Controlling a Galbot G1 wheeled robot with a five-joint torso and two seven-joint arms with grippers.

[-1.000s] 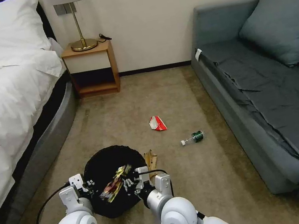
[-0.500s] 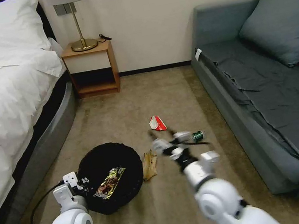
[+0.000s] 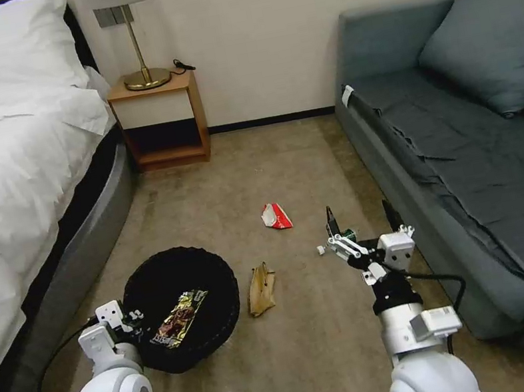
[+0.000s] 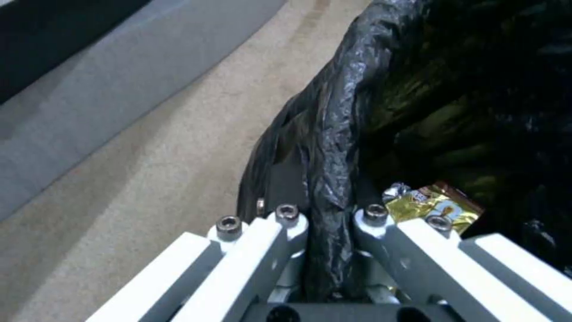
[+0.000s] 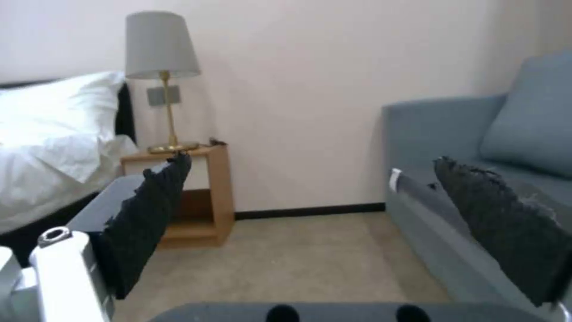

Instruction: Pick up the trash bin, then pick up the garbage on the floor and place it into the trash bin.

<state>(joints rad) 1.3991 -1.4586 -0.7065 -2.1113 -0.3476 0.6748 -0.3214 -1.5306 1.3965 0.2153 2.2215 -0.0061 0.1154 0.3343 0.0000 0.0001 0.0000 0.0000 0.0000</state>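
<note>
Head view: I see my left gripper (image 3: 136, 318) clamping the trash bin (image 3: 182, 305) rim, snack wrapper (image 3: 177, 318) inside; right gripper (image 3: 361, 219) spread wide above the bottle (image 3: 343, 236) on the floor (image 3: 283, 165).

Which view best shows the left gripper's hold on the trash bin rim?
Left wrist view: the left gripper is clamped on the trash bin rim. Head view shows it at the bin's edge; right wrist view faces away.
</note>
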